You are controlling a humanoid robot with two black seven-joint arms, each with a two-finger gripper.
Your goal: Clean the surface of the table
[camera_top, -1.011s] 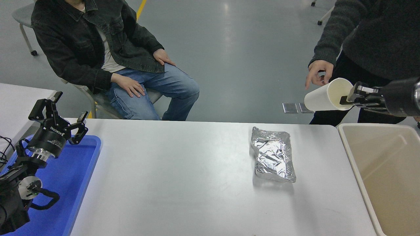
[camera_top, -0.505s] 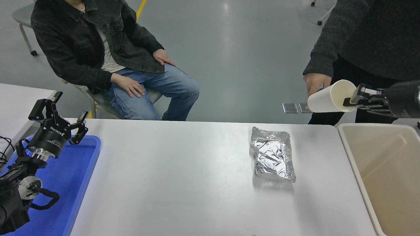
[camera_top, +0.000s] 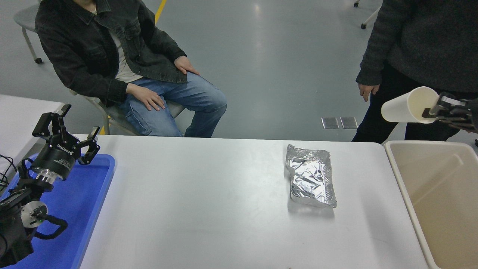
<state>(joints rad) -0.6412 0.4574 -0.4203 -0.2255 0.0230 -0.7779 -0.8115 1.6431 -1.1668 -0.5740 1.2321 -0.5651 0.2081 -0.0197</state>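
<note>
The tabletop (camera_top: 209,209) fills the lower middle of the head view, white and matte, w/ rounded far corners; a crumpled silver foil packet (camera_top: 310,176) lies flat on it, right of centre, nearer the far edge than the near one. A blue tray (camera_top: 80,209) sits at the tabletop's left end, its right rim over the white surface; the left gripper (camera_top: 66,129) is parked above the tray's far-left corner, fingers spread apart, nothing between them. A beige bin (camera_top: 435,194) stands just beside the tabletop's right end, its rim against the table edge; inside looks bare as far as visible. The right gripper (camera_top: 435,109) comes in at the right edge, up above the bin's far-left corner, fingers clamped on the rim of a white paper cup (camera_top: 407,105); the cup lies on its side in the air, mouth toward the gripper, base pointing left; it hangs off the tabletop, clear of the foil packet. A smaller white table (camera_top: 18,116) shows at the far left. One person (camera_top: 123,63) sits on a chair beyond the far edge, hands on thighs; a second person (camera_top: 414,48) stands at upper right, a hand (camera_top: 368,90) hanging down, left of the cup, not touching it.
</note>
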